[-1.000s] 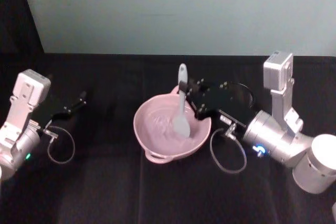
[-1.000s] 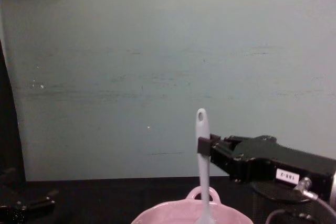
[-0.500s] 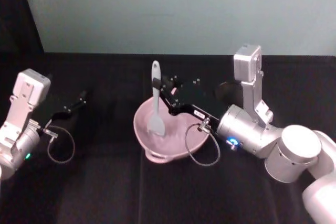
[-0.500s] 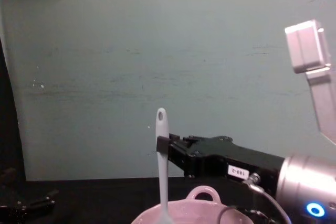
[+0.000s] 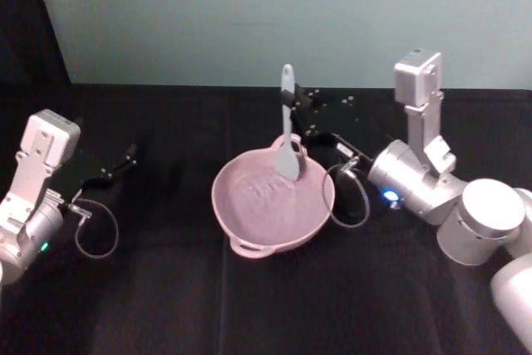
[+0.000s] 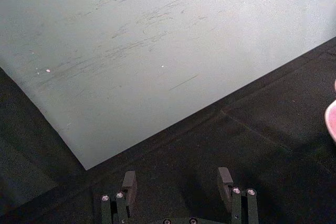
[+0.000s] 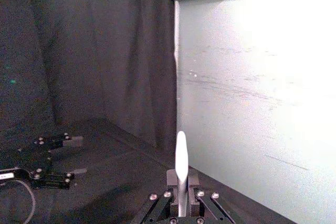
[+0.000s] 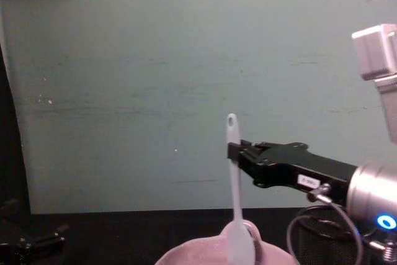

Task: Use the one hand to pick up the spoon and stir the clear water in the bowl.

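Mid-stir: right hand (image 5: 293, 112) pinches spoon (image 5: 287, 143) handle, head below it over bowl (image 5: 223, 205) far rim. Next, lower into water (image 5: 262, 197) and sweep. Left hand (image 6: 177, 175) parked, spread.

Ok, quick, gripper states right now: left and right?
Left gripper: open, holding nothing, off to the left of the bowl.
Right gripper: shut on the spoon handle, spoon upright over the bowl's far side.

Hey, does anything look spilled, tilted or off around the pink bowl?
No spill or damage. The bowl sits level; the right gripper holds the spoon near upright, its head at the far rim, seemingly above the water. Left gripper parked, open.
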Action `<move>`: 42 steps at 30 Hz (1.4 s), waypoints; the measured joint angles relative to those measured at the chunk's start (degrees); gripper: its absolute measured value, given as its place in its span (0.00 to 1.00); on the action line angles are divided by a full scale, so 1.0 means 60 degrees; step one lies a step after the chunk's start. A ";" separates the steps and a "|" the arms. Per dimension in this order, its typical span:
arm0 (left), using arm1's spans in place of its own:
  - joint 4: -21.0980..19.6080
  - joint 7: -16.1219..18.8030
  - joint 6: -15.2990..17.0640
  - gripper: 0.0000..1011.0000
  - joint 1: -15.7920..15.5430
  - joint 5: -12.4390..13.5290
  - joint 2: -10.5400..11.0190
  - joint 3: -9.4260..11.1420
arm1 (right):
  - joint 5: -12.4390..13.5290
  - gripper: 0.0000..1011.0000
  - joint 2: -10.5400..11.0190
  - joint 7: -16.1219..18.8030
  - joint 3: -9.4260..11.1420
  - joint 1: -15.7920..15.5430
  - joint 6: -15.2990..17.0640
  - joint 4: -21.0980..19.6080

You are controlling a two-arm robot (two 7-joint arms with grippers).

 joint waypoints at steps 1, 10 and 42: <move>0.0000 0.0000 0.0000 1.00 0.0000 0.0000 0.0000 0.0000 | -0.0002 0.11 0.0044 -0.0004 0.0047 -0.0039 0.0009 -0.0060; 0.0000 0.0000 0.0000 1.00 -0.0001 0.0000 0.0000 0.0000 | 0.0313 0.11 0.0852 0.0293 0.0400 -0.1039 0.0550 -0.1543; 0.0000 0.0000 0.0000 1.00 0.0000 0.0000 0.0000 0.0000 | -0.0517 0.11 -0.0434 -0.0384 0.0037 -0.0173 -0.0877 0.0396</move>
